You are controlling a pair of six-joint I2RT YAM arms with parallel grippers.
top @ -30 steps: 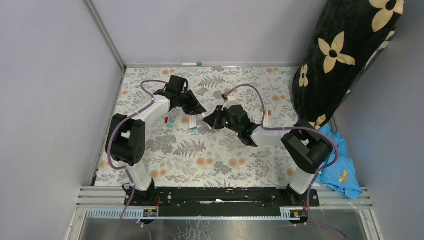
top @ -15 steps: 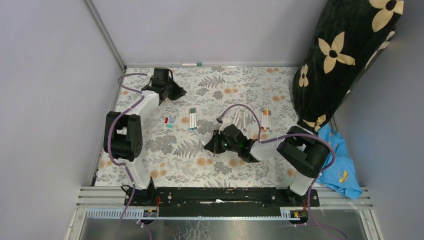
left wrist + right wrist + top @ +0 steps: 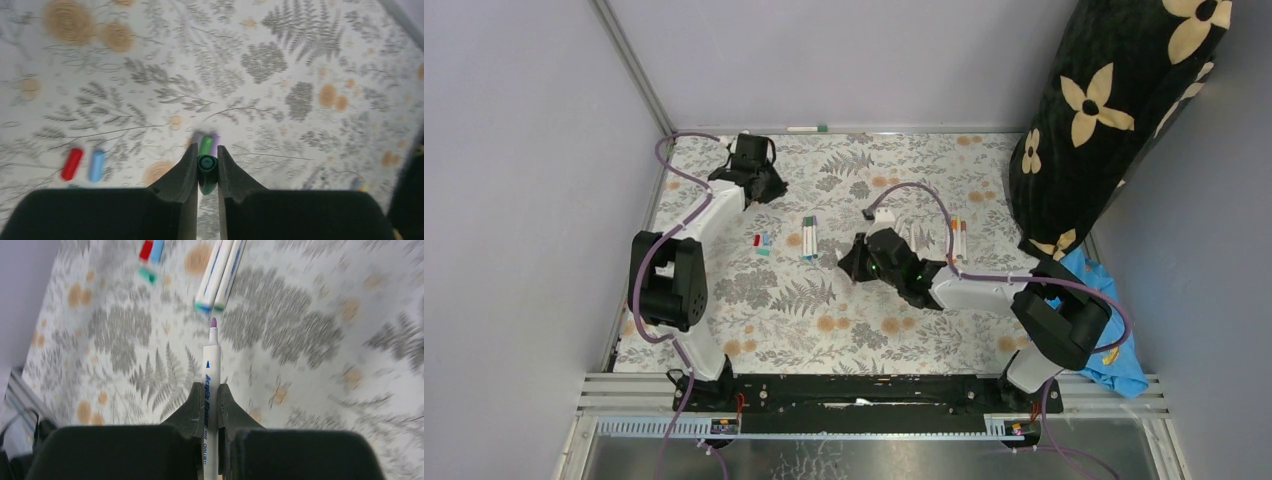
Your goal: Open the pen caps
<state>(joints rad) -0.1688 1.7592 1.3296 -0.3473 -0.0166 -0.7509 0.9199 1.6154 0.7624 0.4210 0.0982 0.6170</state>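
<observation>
1. The worktop (image 3: 824, 320), covered in a fern-and-flower print, is boxed in by a plain wall on the left and another at the back. A metal rail (image 3: 874, 390) runs along its near edge. The near half of the print lies open between the 2 arm bases.
2. A black flower-patterned fabric bulk (image 3: 1114, 110) leans over the far right corner. A blue cloth (image 3: 1119, 345) lies off the right edge, beside the right arm's base.
3. The left hand (image 3: 759, 185) is near the far left corner, close to both walls. Its jaws are narrow and pinch a dark green pen cap (image 3: 207, 170) between the fingertips, held above the worktop.
4. The right hand (image 3: 856, 262) is at mid-worktop, with open print on its near side. Its jaws are almost together, clamped on a white marker pen (image 3: 210, 370) whose purple tip (image 3: 213, 321) is bare.
5. 3 white pens (image 3: 810, 238) lie side by side just beyond that tip, between the 2 hands. A further group of pens (image 3: 957, 238), orange at 1 end, lies to the right of the right hand. A single pen (image 3: 807, 129) lies against the back wall.
6. 3 loose caps lie left of the white pens, apart from both hands. The red cap (image 3: 756, 240) and blue cap (image 3: 766, 239) are side by side, with the teal cap (image 3: 763, 252) just on their near side.
</observation>
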